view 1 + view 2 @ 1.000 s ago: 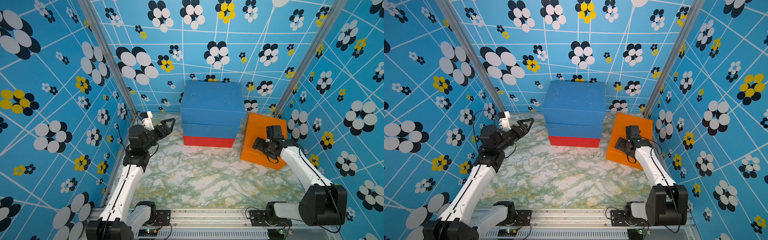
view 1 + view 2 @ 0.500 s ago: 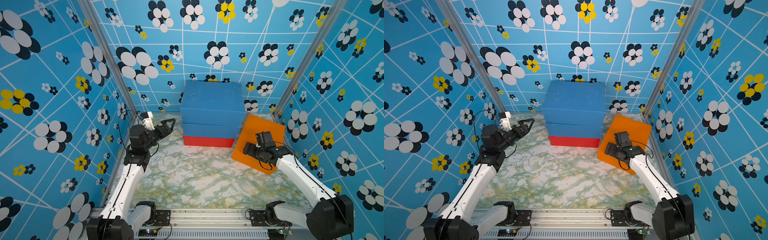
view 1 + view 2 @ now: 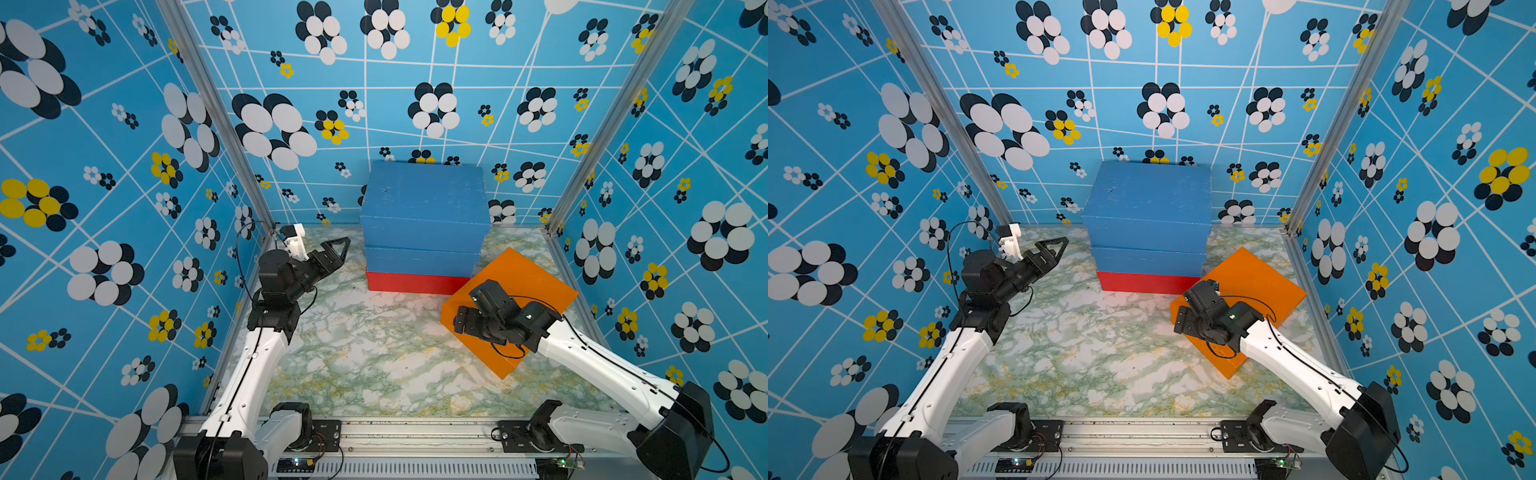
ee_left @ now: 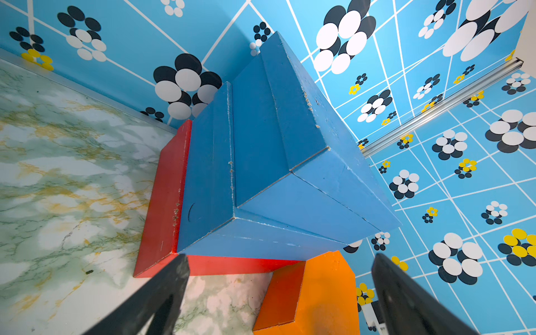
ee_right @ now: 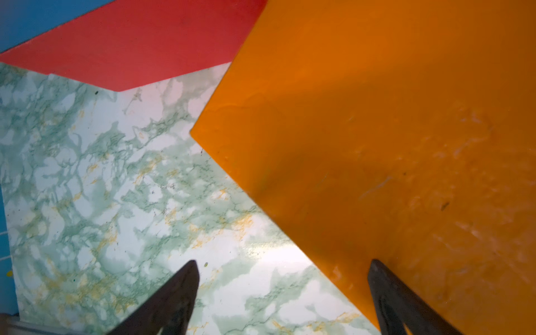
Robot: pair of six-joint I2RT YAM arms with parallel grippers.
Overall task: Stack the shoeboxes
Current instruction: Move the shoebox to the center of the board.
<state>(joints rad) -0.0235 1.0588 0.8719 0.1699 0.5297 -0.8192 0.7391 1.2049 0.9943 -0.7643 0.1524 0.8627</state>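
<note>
Marble-patterned tabletop [image 3: 365,353], enclosed by flower-print walls [image 3: 124,166]. Stock: four shoeboxes, namely two blue, one red, one orange. At 12 o'clock, red shoebox [image 3: 407,282] lowest, lower blue shoebox [image 3: 419,259] on it, upper blue shoebox [image 3: 424,195] topmost. At 3 o'clock, orange shoebox [image 3: 523,278], flat, turned cornerwise, close against the red one; contact not discernible. At its 8 o'clock corner, right gripper [image 5: 282,262], fingers [image 5: 391,290] spread, gripping nothing: one above the orange lid, its mate above bare marble, box edge between. At 10 o'clock, left gripper [image 4: 279,257], spread wide, empty, facing the stack, well apart.
</note>
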